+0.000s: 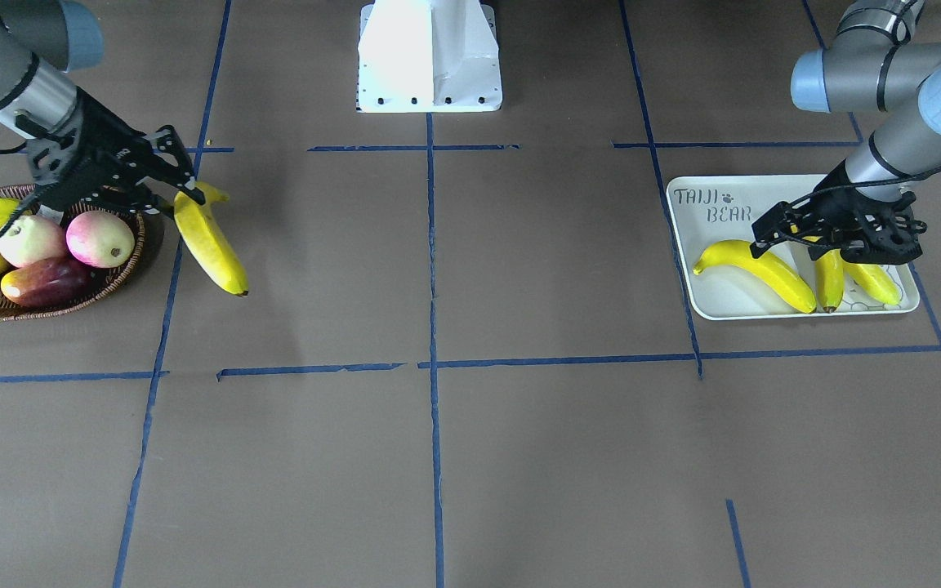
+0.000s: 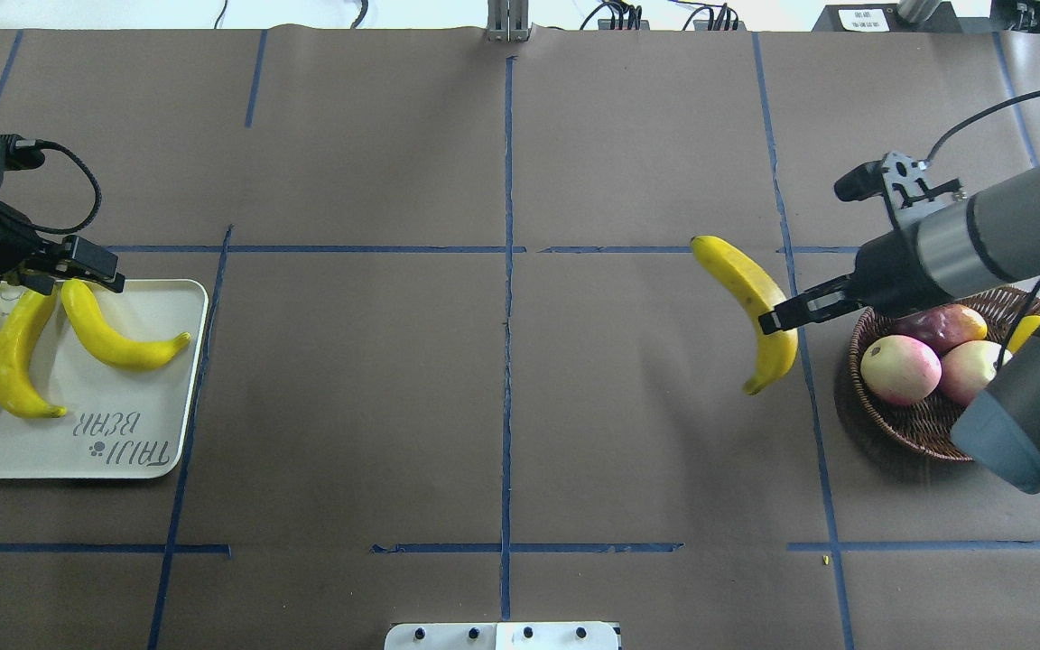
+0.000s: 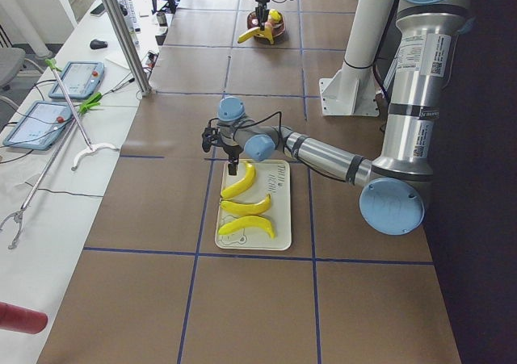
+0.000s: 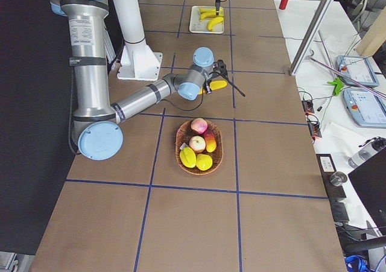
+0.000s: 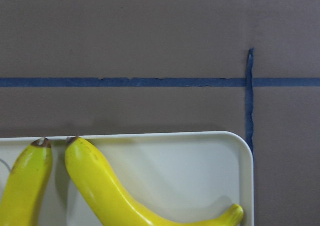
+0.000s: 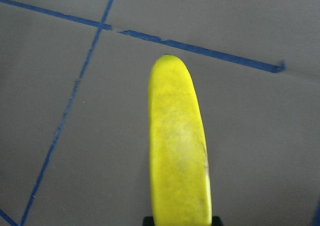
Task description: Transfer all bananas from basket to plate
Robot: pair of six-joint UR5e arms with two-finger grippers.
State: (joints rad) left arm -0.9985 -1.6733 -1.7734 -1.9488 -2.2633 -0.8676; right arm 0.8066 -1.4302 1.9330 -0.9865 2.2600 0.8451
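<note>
Banana [image 2: 746, 280] hangs pinched in our right hand [image 2: 768, 323] beside the basket [image 2: 917, 435], while our left hand [image 2: 69, 275] hovers spread, empty, above the plate [image 2: 123, 424].

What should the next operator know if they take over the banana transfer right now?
Right pincer: shut on the fourth banana, held clear of the basket, over the table beside it.
Left pincer: over the plate, holding nothing I can see; wide open.
Done: three bananas lie on the plate.
Left: carry the held banana to the plate. Only plumper fruit shows in the basket.
</note>
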